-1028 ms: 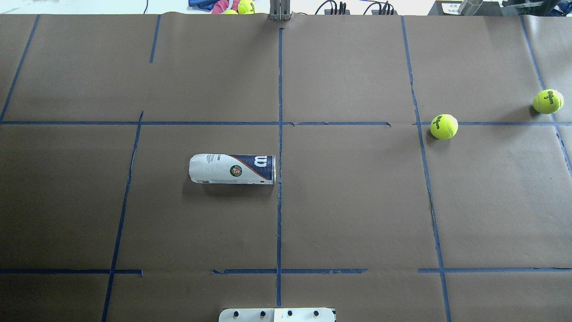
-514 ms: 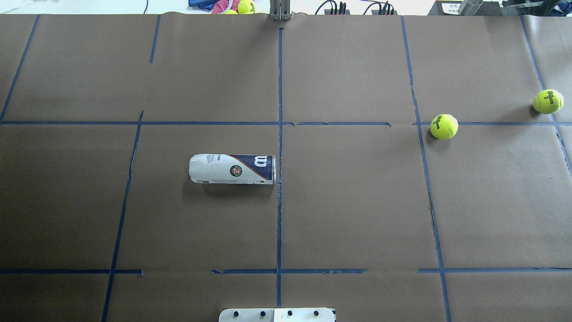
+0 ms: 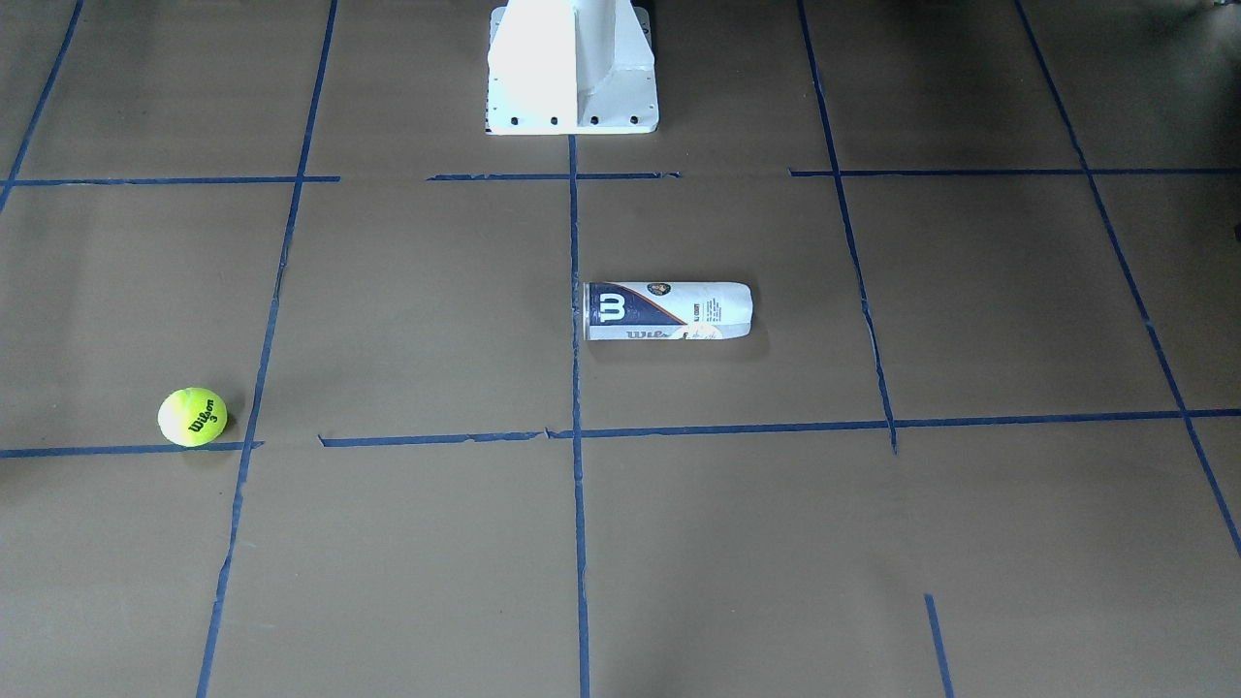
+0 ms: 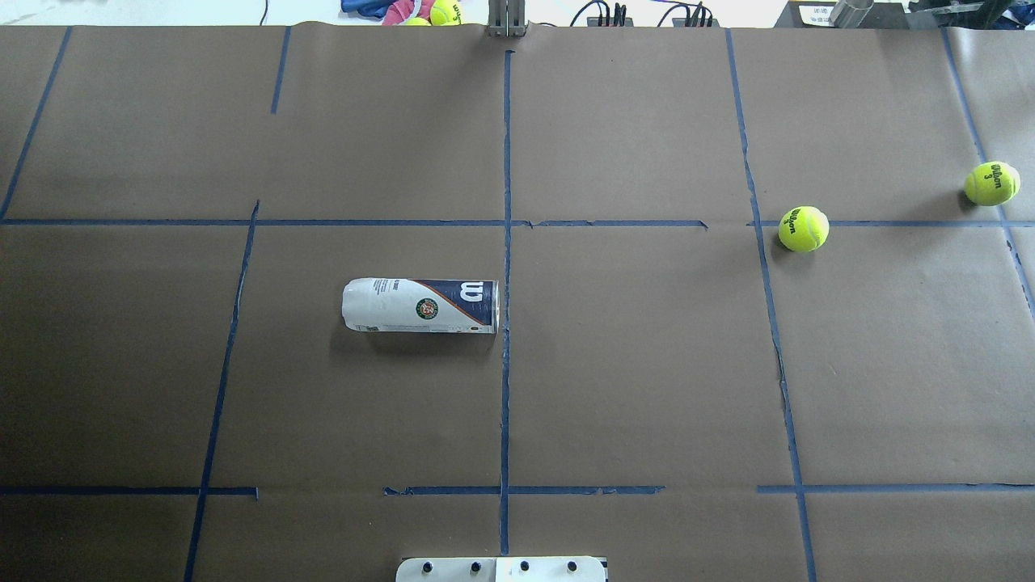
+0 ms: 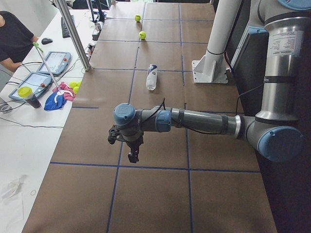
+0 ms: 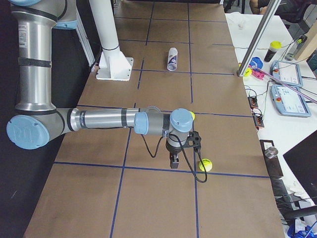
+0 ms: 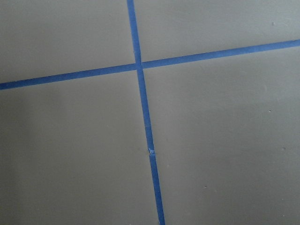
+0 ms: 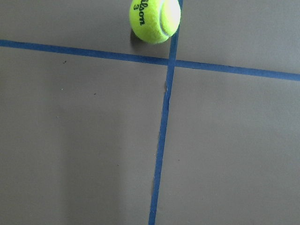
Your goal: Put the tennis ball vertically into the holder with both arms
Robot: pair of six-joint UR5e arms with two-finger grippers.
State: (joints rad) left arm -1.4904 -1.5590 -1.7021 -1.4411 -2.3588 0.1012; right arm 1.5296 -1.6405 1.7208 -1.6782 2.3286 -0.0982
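The holder (image 4: 420,305) is a Wilson can lying on its side just left of the centre tape line; it also shows in the front view (image 3: 667,311). Two tennis balls lie on the right side: one (image 4: 804,229) by a tape crossing, one (image 4: 991,183) near the right edge. A ball (image 8: 154,19) shows at the top of the right wrist view. My left gripper (image 5: 132,156) hangs over bare paper far from the can. My right gripper (image 6: 174,162) hangs beside a ball (image 6: 205,164). I cannot tell whether either gripper is open or shut.
The white pedestal base (image 4: 501,568) stands at the near table edge. Blue tape lines grid the brown paper. A metal post (image 4: 507,18), spare balls (image 4: 443,11) and cloth sit at the far edge. An operator's desk with tablets (image 5: 53,62) lies beyond.
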